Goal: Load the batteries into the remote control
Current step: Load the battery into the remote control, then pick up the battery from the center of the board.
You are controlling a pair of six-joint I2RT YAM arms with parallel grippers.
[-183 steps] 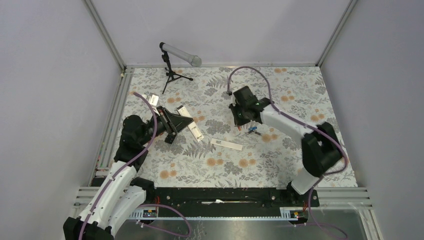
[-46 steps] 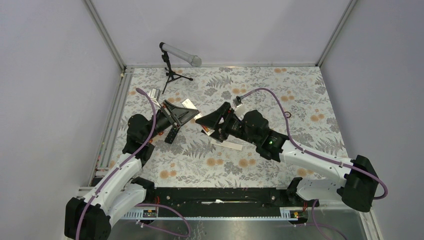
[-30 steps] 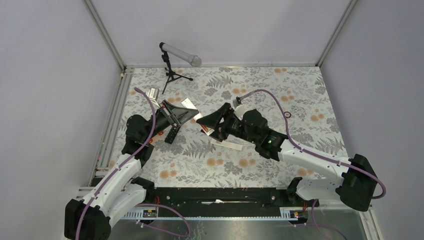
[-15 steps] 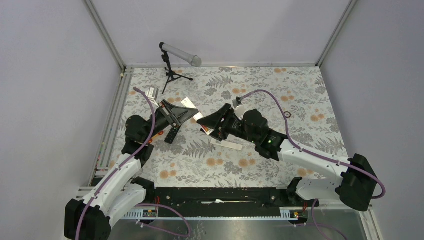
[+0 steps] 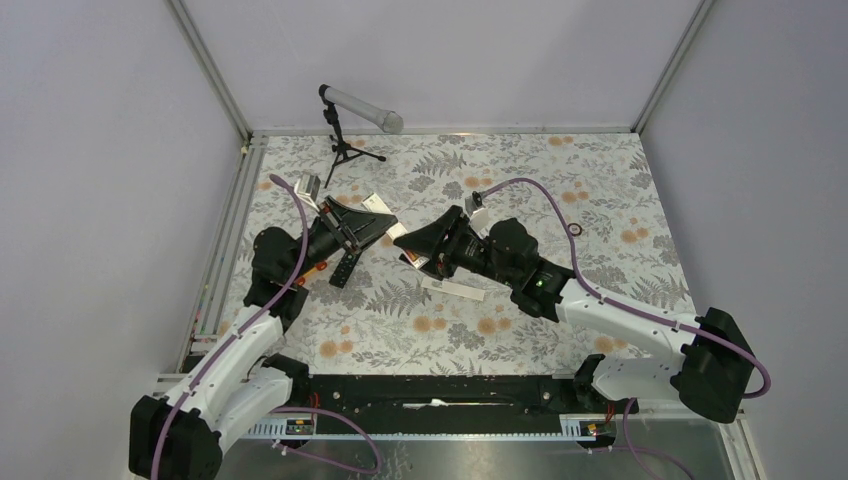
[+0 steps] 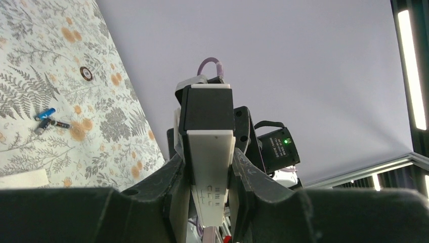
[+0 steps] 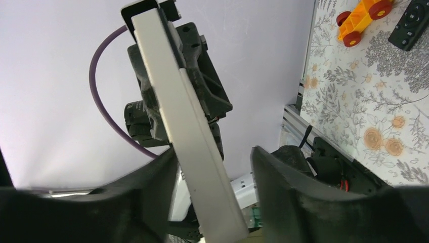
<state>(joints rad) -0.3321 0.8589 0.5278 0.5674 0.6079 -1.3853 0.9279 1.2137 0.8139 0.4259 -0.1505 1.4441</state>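
My left gripper (image 6: 208, 157) is shut on a white remote control (image 6: 210, 167), holding it lifted off the table and pointing toward the right arm. In the top view the left gripper (image 5: 360, 226) and right gripper (image 5: 404, 240) meet tip to tip over the remote (image 5: 377, 206). In the right wrist view the remote (image 7: 188, 131) runs between the jaws of my right gripper (image 7: 215, 152). One finger (image 7: 162, 167) lies against it and a gap shows at the other. The batteries (image 6: 46, 119), one blue and two darker, lie on the cloth behind the right arm; the top view hides them.
A black remote (image 5: 343, 270) and an orange toy car (image 7: 360, 17) lie left of centre. A flat white strip (image 5: 455, 290) lies under the right arm. A microphone on a small tripod (image 5: 350, 110) stands at the back left. A small ring (image 5: 577, 229) lies at right.
The right gripper's jaws have opened around the far end of the remote over the last few seconds. Only the left arm has stayed almost where it was, and the left grip is unchanged.
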